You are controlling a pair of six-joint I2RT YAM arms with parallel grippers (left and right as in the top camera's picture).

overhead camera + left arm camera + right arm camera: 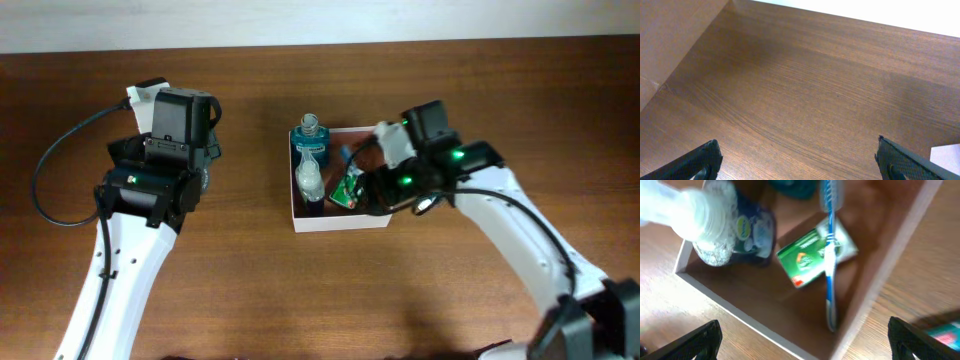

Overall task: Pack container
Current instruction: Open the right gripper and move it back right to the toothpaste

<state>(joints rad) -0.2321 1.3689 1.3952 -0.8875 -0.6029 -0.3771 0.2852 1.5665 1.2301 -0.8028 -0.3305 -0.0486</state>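
Note:
The container [340,221] is a shallow white-walled cardboard box with a pinkish-brown inside, at the table's middle; its inside shows in the right wrist view [770,310]. In it lie a teal bottle [310,133], a clear bottle [309,178] with a dark blue label [752,232], a green packet [348,186] [810,255] and a blue toothbrush [830,265] across the packet. My right gripper [805,340] hovers open and empty over the box's right part [385,190]. My left gripper [797,160] is open and empty over bare table at the left [165,150].
A pink and teal object [945,332] lies on the table just outside the box's wall, partly cut off at the right wrist view's edge. A white corner [947,155] shows at the left wrist view's lower right. The table's far edge [320,45] meets a white wall.

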